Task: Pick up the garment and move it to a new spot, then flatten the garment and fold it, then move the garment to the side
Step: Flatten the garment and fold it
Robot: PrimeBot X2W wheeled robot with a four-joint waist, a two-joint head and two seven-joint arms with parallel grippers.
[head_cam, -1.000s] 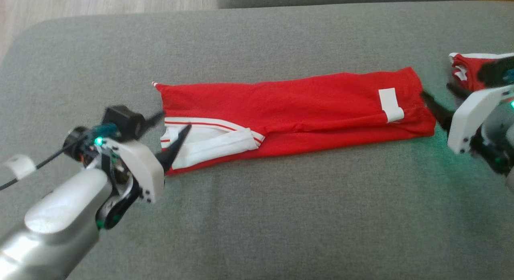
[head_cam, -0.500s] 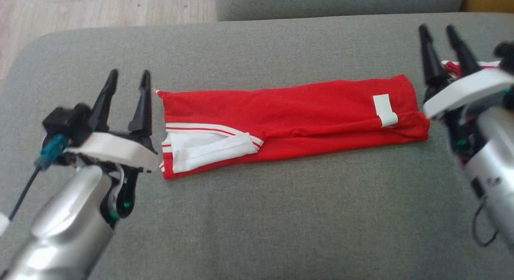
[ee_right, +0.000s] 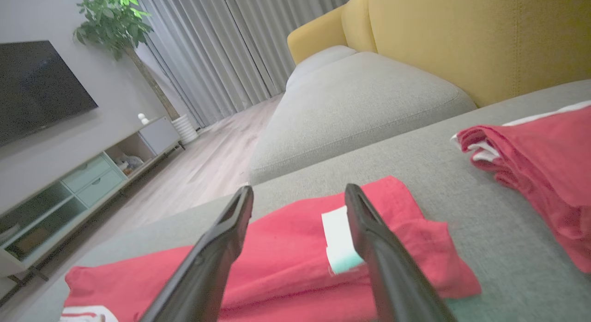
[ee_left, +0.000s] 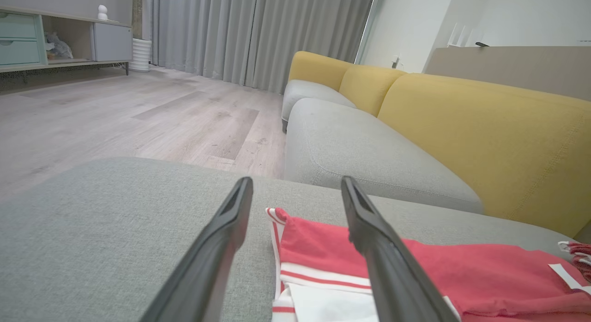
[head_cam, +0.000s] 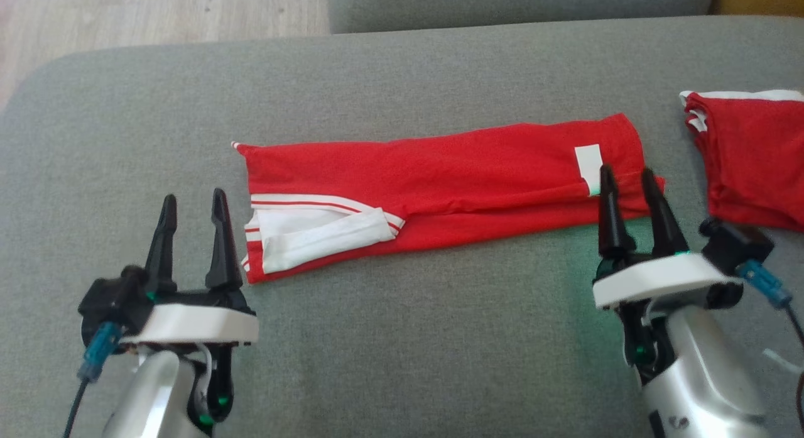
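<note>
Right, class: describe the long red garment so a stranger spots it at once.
On the wide grey cushion, a long red garment lies across the middle, folded into a narrow strip. Unlike the red pile to its right, it has a white striped panel at its left end and a white label near its right.

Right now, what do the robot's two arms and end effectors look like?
The left end effector and right end effector each have two long, tapered black fingers on a white plate. The forearms are glossy silver. A blue connector with a thin black cable sits beside each wrist, and green lights glow underneath.
</note>
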